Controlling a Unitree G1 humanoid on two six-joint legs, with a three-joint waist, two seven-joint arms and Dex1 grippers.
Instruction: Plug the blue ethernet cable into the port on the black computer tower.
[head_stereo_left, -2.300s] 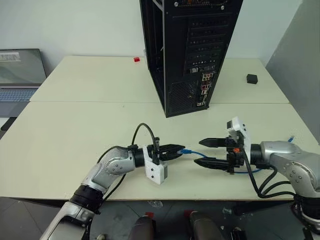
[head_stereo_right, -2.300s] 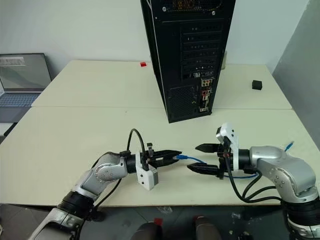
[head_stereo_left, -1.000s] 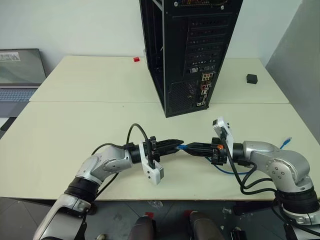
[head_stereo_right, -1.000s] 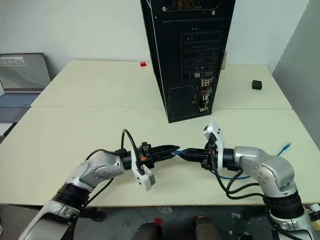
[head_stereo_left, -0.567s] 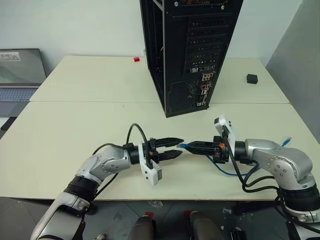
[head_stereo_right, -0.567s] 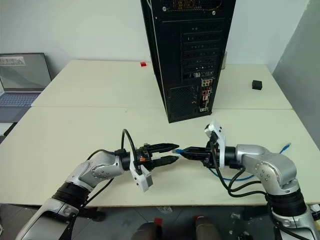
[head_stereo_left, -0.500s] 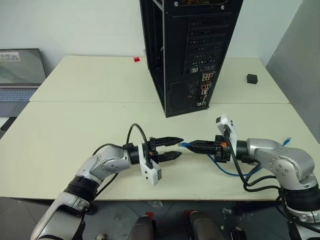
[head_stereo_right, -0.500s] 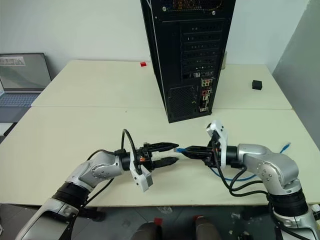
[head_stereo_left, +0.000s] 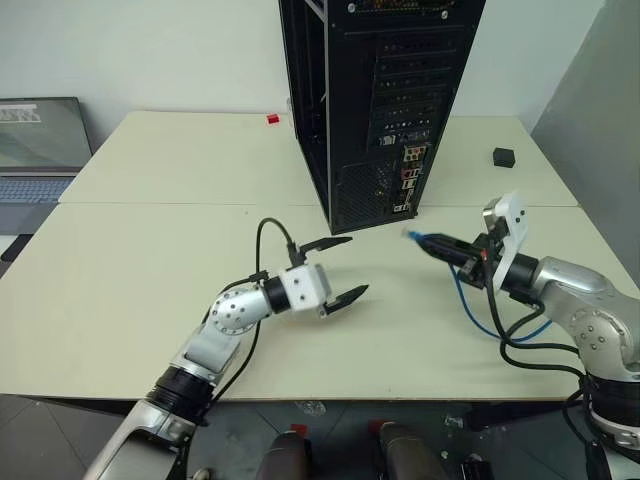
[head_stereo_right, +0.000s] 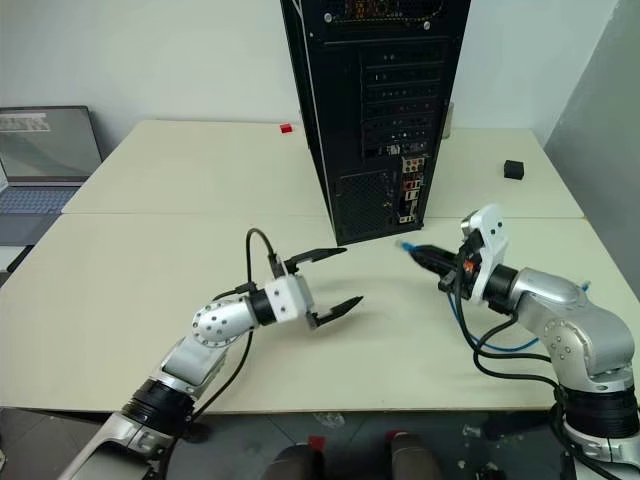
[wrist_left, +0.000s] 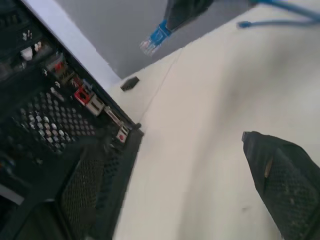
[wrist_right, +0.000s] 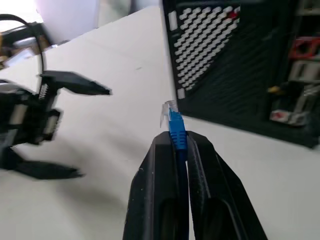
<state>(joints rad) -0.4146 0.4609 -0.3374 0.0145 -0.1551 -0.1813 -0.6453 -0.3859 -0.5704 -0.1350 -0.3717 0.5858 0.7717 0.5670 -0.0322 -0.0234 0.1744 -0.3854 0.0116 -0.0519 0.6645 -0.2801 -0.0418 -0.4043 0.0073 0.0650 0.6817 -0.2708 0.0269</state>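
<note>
Right claw (wrist_right: 176, 137) grips the blue ethernet cable (head_stereo_left: 470, 300) near the black computer tower (head_stereo_left: 380, 100); left claw (head_stereo_left: 340, 268) stands wide open and empty.

The right claw's fingers are pressed together on the cord just behind its clear plug (wrist_right: 167, 111), which sticks out past the fingertips toward the tower's rear panel, near its lower corner but clear of it. Behind the claw the cable droops in a loop to the tabletop (head_stereo_left: 150, 260). The port is probably among the small coloured connectors (head_stereo_left: 408, 175) low on the tower's rear panel, though which socket it is cannot be made out. The left claw hangs above the tabletop in front of the tower, touching nothing. A small black block (head_stereo_left: 503, 157) lies to the tower's right, a red piece (head_stereo_left: 272, 119) to its left.
</note>
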